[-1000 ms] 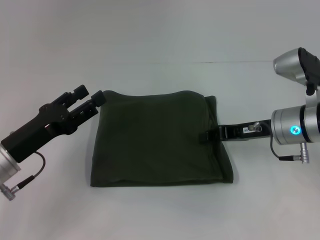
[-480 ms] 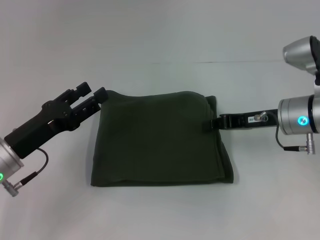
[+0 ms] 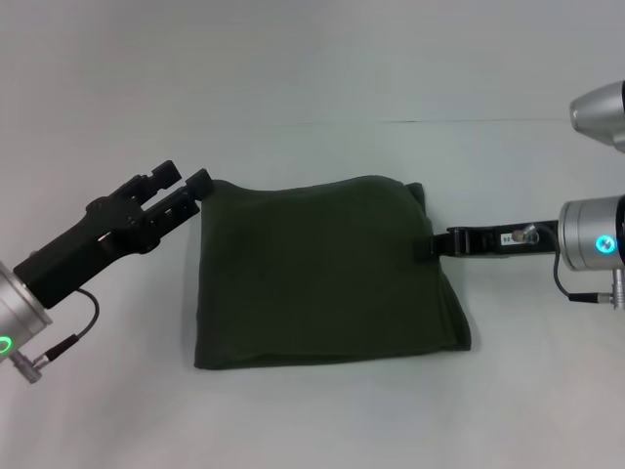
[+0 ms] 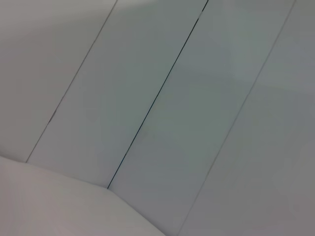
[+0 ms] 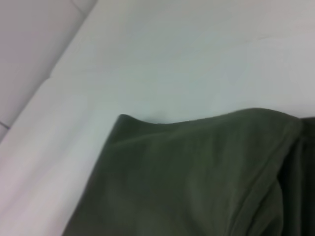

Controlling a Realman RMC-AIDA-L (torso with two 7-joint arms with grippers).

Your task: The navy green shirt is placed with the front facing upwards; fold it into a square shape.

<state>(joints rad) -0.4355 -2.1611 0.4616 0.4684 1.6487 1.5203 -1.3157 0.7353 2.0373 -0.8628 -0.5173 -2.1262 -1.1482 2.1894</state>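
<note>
Change: shirt and right gripper have shifted rightward since a second ago; left gripper has barely moved.
Left gripper (image 3: 184,189): arm slants up from the lower left, fingers spread, tips held clear of the shirt's far-left corner.
Navy green shirt (image 3: 322,269): folded into a rough square, flat on the white table (image 3: 312,88).
Right gripper (image 3: 427,248): arm reaches in level, pinching the shirt's right edge.
</note>
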